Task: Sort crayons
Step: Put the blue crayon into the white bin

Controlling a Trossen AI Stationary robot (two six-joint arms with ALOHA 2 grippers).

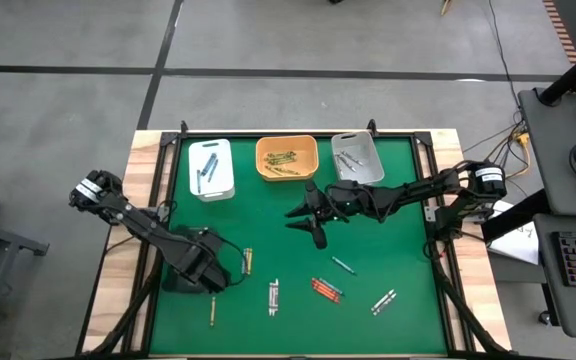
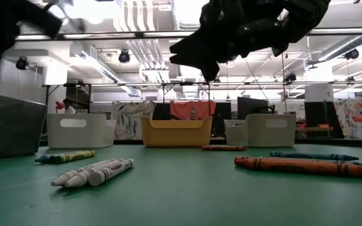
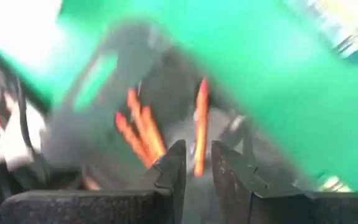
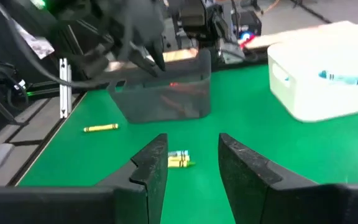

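Finishing the drop cleanly is the step we judge to be in hand: a crayon should fall flat among those of its own colour, the arm lifting clear only when it lies there.

High view. The left gripper [image 1: 204, 270] hangs low over the near left part of the green mat [image 1: 368, 230], its arm folded in from the table's left edge. The right gripper [image 1: 308, 228] is stretched from the right side to mid-table, in front of the white tray [image 1: 211, 168], orange tray [image 1: 287, 158] and grey tray [image 1: 357, 158]. Loose crayons lie on the mat: a yellow pair [image 1: 247, 262], white ones [image 1: 274, 295], red-orange ones [image 1: 326, 290] and a blue one [image 1: 343, 265].

Low view. We see the right gripper held well above the mat, touching nothing. A dark tray [image 2: 8, 125] stands at the left.

Left wrist view. The picture is smeared, yet the left gripper's fingers [image 3: 169, 171] stand apart, the gap wider than the red-orange crayon [image 3: 199, 124] seen beyond them. We read the tool as released, the crayon over the dark tray where others of its colour lie.

Right wrist view. The right gripper is spread and empty, pointing down and forward at the yellow pair, which lies near the dark tray. For the next pick, we advise lowering squarely over a single crayon, so that its neighbour is not dragged along.
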